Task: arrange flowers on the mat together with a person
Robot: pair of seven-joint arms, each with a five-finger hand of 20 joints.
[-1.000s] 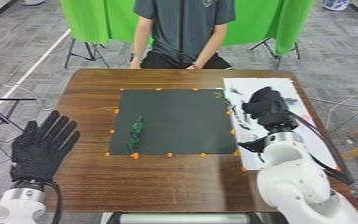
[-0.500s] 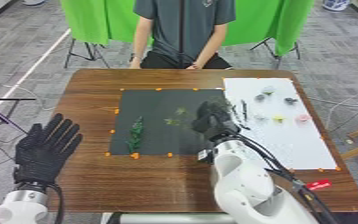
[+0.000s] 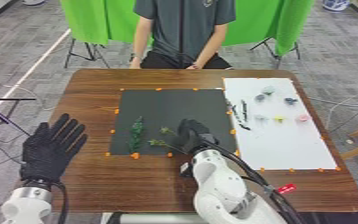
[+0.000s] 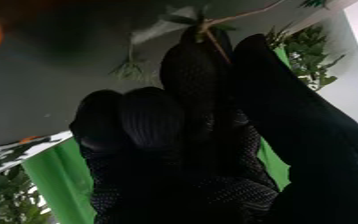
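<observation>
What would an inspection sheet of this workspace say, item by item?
Surface: brown wooden table, with a dark mat beside a white sheet.
Job's things: green sprig on the mat; pink flower and yellow flower on the sheet.
Clutter: orange bits along the mat's edges.
Hands: right hand over the mat, fingers pinching a thin sprig; left hand open, left side.
Cables: black, along the right arm.
Surroundings: green cloth, grey floor.
</observation>
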